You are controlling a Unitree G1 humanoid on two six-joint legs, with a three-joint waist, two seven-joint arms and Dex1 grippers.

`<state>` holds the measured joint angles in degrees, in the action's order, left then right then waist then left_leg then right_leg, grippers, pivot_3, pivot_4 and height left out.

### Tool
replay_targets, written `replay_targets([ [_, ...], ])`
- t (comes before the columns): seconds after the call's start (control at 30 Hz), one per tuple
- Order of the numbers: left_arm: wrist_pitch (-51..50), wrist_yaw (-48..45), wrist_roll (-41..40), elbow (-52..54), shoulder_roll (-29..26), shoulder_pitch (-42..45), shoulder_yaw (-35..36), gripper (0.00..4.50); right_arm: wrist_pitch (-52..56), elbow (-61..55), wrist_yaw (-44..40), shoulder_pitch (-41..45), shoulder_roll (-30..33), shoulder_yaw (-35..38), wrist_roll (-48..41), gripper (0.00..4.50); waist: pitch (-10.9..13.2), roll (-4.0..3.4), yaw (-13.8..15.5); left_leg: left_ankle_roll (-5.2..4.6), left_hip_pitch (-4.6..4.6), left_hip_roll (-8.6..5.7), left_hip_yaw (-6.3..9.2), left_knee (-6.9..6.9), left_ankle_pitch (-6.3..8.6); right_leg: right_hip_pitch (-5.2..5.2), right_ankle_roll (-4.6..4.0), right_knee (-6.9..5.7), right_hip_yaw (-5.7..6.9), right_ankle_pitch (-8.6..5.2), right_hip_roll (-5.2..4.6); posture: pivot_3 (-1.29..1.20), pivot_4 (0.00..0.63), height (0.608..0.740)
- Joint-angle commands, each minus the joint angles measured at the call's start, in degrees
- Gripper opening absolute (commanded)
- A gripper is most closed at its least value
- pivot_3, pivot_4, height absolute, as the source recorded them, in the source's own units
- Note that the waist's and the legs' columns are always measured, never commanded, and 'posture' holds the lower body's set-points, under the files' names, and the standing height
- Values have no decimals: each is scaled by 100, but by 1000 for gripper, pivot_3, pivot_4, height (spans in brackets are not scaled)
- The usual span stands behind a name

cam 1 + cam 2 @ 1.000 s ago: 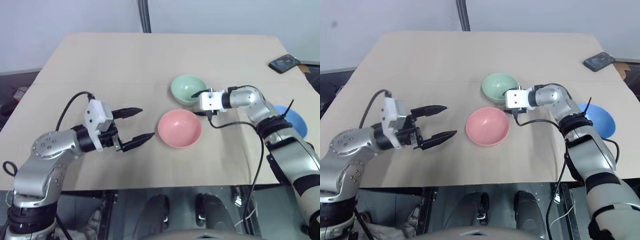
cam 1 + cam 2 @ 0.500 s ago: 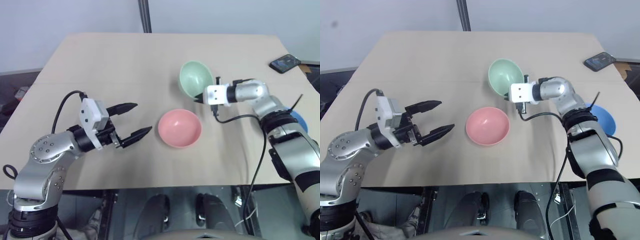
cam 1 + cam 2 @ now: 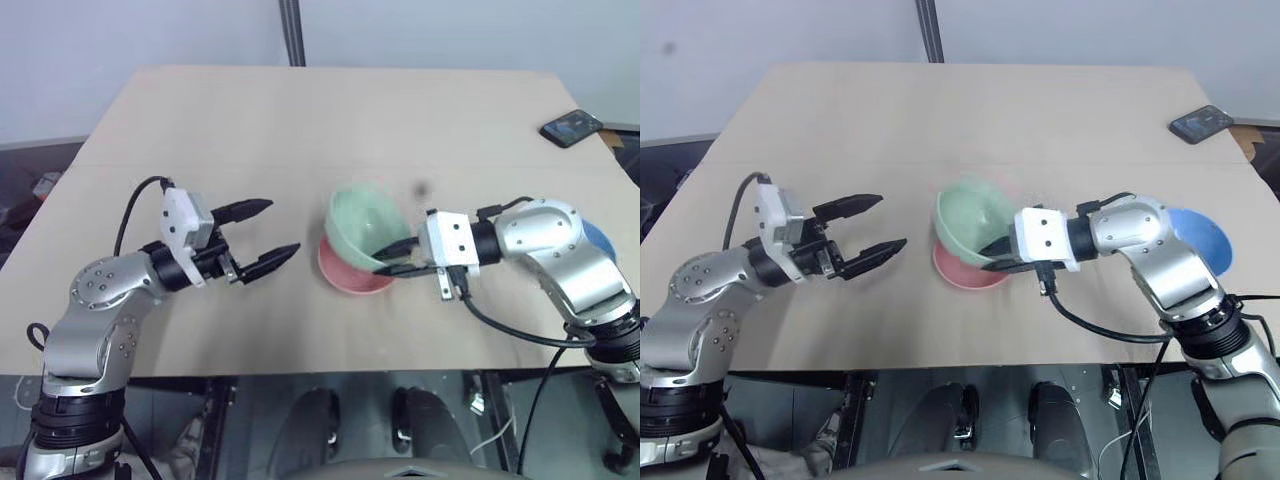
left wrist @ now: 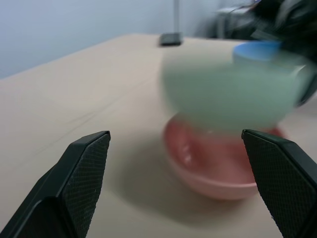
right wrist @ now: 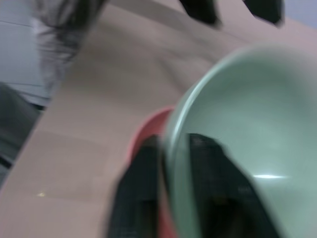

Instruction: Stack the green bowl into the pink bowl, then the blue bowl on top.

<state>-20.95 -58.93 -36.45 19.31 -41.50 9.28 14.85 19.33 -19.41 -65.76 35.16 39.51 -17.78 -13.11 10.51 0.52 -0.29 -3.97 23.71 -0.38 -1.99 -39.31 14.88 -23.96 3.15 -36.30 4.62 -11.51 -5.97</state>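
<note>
Two tools: right tool (image 3: 392, 257) pinching green bowl (image 3: 360, 222) rim; left tool (image 3: 262, 233) wide apart, w/o load.

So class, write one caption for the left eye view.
Right claw holds green bowl by its rim above pink bowl; left claw open.

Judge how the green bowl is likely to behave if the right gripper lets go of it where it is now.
The green bowl is pinched at its rim by the right gripper and hangs tilted above the pink bowl. It keeps its shape, so it is probably stiff and light. Released now, it would likely drop in crooked and rock before settling. The smooth wall may slide.
</note>
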Motion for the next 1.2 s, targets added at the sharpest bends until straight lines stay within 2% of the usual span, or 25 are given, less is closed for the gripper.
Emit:
replay_targets([
  [0.03, -186, -487, -643, 23, -248, 83, 344, 4500, 301, -445, 579, -134, -24, 534, -24, 2908, 0, 0, 16, 0, 2, 0, 1, 0, 0, -2, 0, 0, 1, 0, 0, 0, 150, 740],
  [0.1, -315, -725, -900, -32, -360, 121, 382, 4500, 721, -711, 866, -282, 6, 999, -316, 3861, 0, 0, 39, 0, 4, -2, 2, 0, 0, -1, 0, 2, 3, 0, 0, 0, 150, 740],
  [0.2, -467, -880, -1211, -66, -348, 374, 294, 4500, 1532, -1057, 1396, -625, 210, 1992, -595, 3861, 0, 1, 130, 0, 6, -3, 2, 0, 0, 0, 1, 5, 4, 0, 0, 0, 150, 740],
  [0.4, -775, -977, -1618, -4, -59, 1130, -212, 4500, 2135, -1097, 2408, -2219, 661, 3425, 34, 3861, -5, 8, 261, -2, 5, -8, 21, 1, 1, 25, 2, 31, 26, 0, 2, 0, 150, 740],
  [0.53, -714, -1034, -1488, -257, 231, 1658, -575, 4500, 3137, -1199, 3352, -2835, 220, 3791, 207, 3861, -8, 6, 199, -4, 0, -6, 5, 0, 0, 25, 3, 28, 10, 1, 8, 0, 150, 740],
  [0.73, -613, -1124, -1276, -438, 349, 1776, -698, 4500, 4039, -1101, 3926, -2786, -172, 3803, 145, 3861, -9, 0, 83, -4, -6, 6, -9, 1, 0, 18, 3, 19, -8, 0, 21, 0, 150, 740],
  [0.83, -612, -1100, -1240, -426, 347, 1747, -665, 4500, 4199, -1022, 3967, -2767, -249, 3762, 27, 3032, -10, 1, 105, -6, -4, 6, -9, 1, 1, 17, 4, 21, -9, 0, 21, 0, 150, 740],
  [1.0, -613, -1007, -1229, -339, 331, 1646, -572, 4500, 4132, -920, 3984, -2673, -216, 3695, -27, 650, -10, 1, 111, -9, -2, 4, -8, 0, 3, 18, 4, 22, -8, -1, 19, 0, 150, 740],
  [1.03, -617, -979, -1236, -314, 333, 1620, -554, 4500, 4116, -901, 3984, -2648, -200, 3681, -36, 61, -10, 1, 109, -10, -2, 4, -7, 0, 3, 17, 4, 23, -8, -1, 20, 0, 150, 740],
  [1.2, -560, -776, -1162, -264, 343, 1480, -452, 4500, 3513, -916, 3772, -2405, -85, 3465, -117, 14, -9, 1, 106, -10, -2, 5, -6, 0, 3, 17, 4, 23, -8, -1, 20, 0, 150, 740],
])
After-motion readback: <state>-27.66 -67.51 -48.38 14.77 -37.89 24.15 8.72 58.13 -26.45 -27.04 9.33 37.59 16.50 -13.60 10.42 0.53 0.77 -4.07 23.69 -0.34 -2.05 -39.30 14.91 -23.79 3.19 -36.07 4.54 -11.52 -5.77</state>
